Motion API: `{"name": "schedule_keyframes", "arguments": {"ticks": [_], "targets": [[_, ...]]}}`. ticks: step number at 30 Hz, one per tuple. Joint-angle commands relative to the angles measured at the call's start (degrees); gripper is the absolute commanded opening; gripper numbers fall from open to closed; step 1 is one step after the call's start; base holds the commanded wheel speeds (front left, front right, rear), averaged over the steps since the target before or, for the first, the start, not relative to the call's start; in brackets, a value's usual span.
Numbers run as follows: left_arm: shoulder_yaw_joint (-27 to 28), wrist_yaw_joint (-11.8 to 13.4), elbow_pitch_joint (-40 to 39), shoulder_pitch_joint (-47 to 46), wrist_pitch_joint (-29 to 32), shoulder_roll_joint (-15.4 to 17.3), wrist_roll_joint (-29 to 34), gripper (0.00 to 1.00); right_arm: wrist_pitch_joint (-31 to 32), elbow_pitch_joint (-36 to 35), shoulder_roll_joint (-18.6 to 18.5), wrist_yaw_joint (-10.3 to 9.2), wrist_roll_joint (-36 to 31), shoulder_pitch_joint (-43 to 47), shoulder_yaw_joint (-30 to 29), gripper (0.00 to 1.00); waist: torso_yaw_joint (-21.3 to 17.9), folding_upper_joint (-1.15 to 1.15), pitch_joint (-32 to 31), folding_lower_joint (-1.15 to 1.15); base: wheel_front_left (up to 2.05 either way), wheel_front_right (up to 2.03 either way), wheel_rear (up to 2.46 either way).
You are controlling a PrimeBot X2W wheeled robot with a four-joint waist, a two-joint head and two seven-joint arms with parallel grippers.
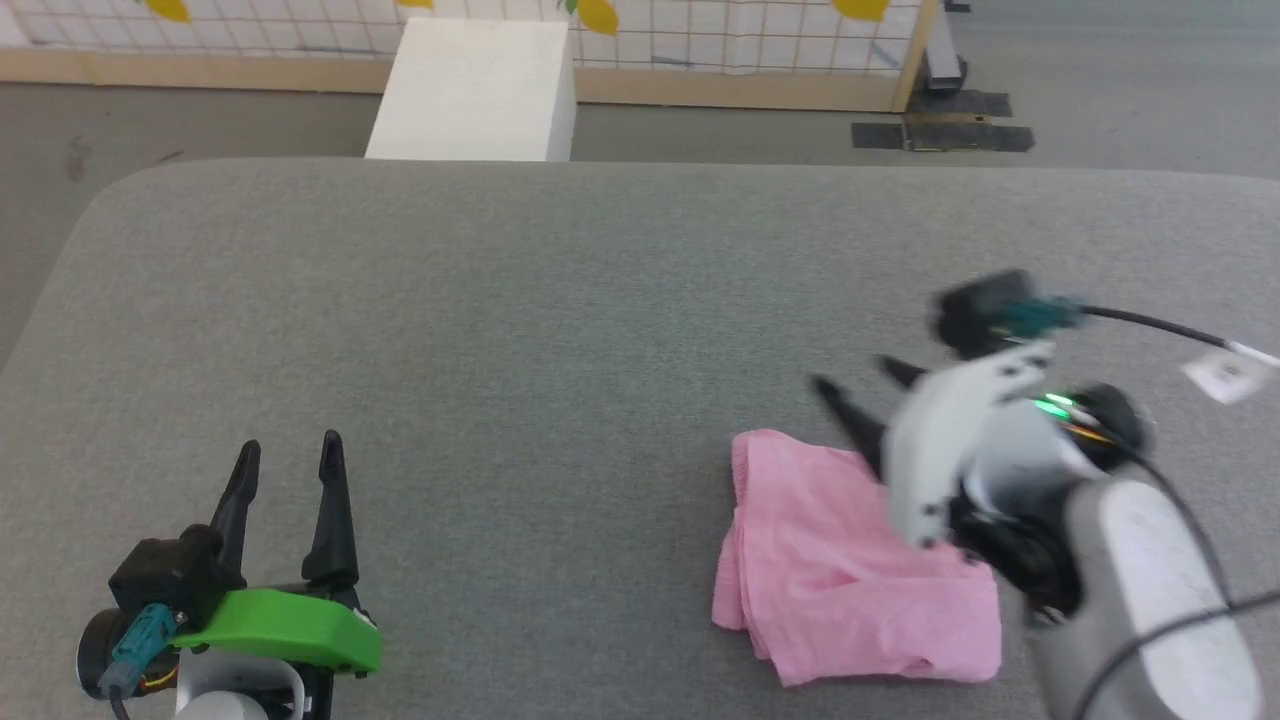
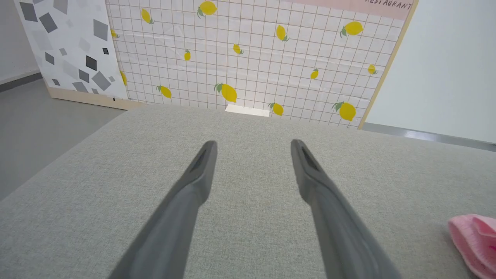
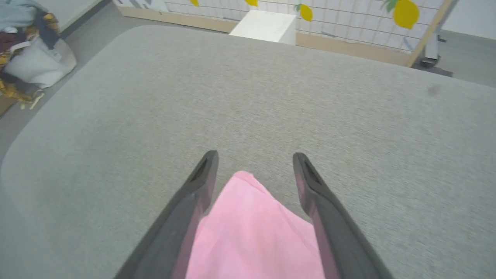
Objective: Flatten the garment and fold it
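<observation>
The garment [image 1: 850, 570] is a pink folded bundle lying on the grey table [image 1: 560, 330] at the front right. Its edge peeks into the left wrist view's lower right corner [image 2: 474, 240]. My right gripper [image 1: 857, 378] hovers over the garment's far edge, blurred by motion, jaws spread apart. In the right wrist view the pink cloth [image 3: 252, 232] lies below and between the open fingers of that gripper [image 3: 255, 159], not pinched. My left gripper [image 1: 290, 450] rests at the front left, open and empty, well apart from the garment, as the left wrist view [image 2: 254, 145] confirms.
A white box [image 1: 478, 90] stands on the floor behind the table, before a lemon-patterned grid wall [image 2: 252, 58]. A heap of clothes in a bag [image 3: 27, 50] sits on the floor off the table's left side. A cable [image 1: 1160, 325] trails from the right wrist.
</observation>
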Motion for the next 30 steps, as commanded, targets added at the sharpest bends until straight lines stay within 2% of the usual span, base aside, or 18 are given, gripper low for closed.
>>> {"name": "schedule_keyframes", "arguments": {"ticks": [1,4,9,19,20,22,26,27,30], "targets": [[0.06,0.23,-0.14,0.33,-0.44,0.13,0.6,1.0,0.72,-0.66,-0.21,-0.09,-2.41,2.6,-2.22,1.0,-0.85,0.0,-0.24,0.0,0.0,0.0,0.0],[0.12,0.01,-0.3,0.19,-0.46,0.48,1.21,1.0,4.27,-3.16,-1.8,-0.09,-8.71,8.87,-7.08,1.0,-1.38,0.0,0.14,0.0,0.0,0.0,0.0],[0.17,-0.18,-0.32,-0.02,-0.48,0.42,1.75,1.0,6.14,-3.32,-1.93,-0.09,-12.07,15.18,-8.84,1.0,-1.54,0.0,0.64,0.0,0.0,0.0,0.0],[-0.11,-0.89,0.38,-0.34,-0.5,0.01,1.96,1.0,3.45,4.87,-0.51,-0.09,-11.81,16.1,-7.75,1.0,-0.94,0.0,0.91,0.0,0.0,0.0,0.0],[-0.08,-0.93,0.43,-0.35,-0.5,0.03,1.97,1.0,3.36,5.72,-0.49,-0.09,-11.71,15.7,-7.46,0.38,-0.9,0.0,0.94,0.0,0.0,0.0,0.0],[0.17,-0.85,0.38,-0.23,-0.5,0.15,1.99,1.0,3.02,6.68,-0.71,-0.09,-11.22,14.78,-7.07,0.0,-1.19,0.0,1.04,0.0,0.0,0.0,0.0],[1.52,-0.24,-0.77,0.42,-0.5,0.46,1.94,1.0,3.6,6.92,-3.36,-0.09,-9.87,12.39,-4.99,0.0,-3.73,0.0,1.74,0.0,0.0,0.0,0.0],[2.33,0.04,-1.72,0.9,-0.5,0.55,1.94,1.0,4.35,6.47,-5.54,-0.09,-9.01,10.9,-3.59,0.0,-5.96,0.0,2.37,0.0,0.0,0.0,0.0],[3.59,0.57,-3.28,1.73,-0.51,0.74,2.08,1.0,5.77,5.83,-8.79,-0.09,-7.07,8.32,-1.43,0.0,-10.48,0.0,3.62,0.0,0.0,0.0,0.0]]}}
